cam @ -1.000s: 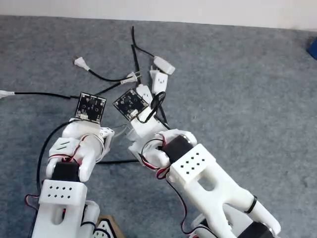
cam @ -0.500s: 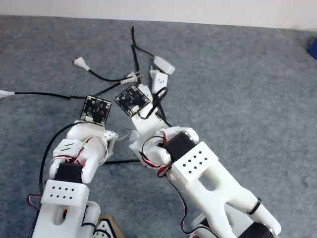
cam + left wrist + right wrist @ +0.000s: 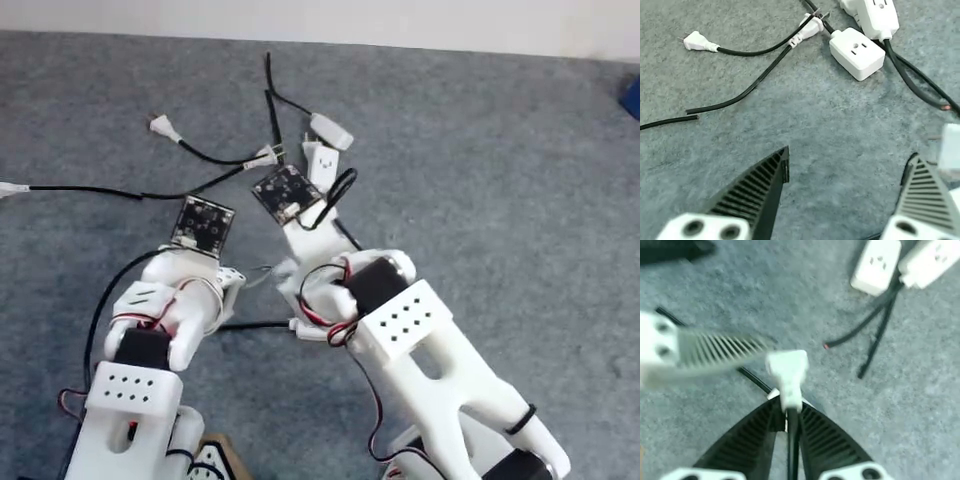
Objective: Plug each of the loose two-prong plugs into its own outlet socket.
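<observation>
Right wrist view is showing us the right gripper [image 3: 788, 416] clamped on a white plug [image 3: 787, 371] (its black cord [image 3: 791, 437] is running between the jaws). We are seeing the left gripper [image 3: 850, 159] spread apart near an outlet socket [image 3: 856, 52] lying on the carpet [image 3: 805, 120].

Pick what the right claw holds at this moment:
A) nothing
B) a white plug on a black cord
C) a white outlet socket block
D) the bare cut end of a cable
B: in the right wrist view the right claw is shut on the white plug, whose black cord runs back between the claw's two sides.
</observation>
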Action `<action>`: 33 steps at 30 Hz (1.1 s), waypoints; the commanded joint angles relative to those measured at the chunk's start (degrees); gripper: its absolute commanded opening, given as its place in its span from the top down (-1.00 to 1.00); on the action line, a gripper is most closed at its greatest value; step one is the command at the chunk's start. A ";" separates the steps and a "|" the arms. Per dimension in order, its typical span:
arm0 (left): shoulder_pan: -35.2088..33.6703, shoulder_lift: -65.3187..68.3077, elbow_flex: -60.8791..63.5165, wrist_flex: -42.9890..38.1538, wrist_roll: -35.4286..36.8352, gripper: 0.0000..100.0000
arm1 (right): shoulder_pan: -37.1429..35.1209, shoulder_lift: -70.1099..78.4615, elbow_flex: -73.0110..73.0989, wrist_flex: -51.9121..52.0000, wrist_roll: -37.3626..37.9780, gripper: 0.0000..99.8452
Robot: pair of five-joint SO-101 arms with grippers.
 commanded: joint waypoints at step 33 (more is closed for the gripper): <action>-6.37 -0.57 -0.22 -4.31 2.37 0.29 | 7.96 14.73 -12.18 15.34 30.42 0.42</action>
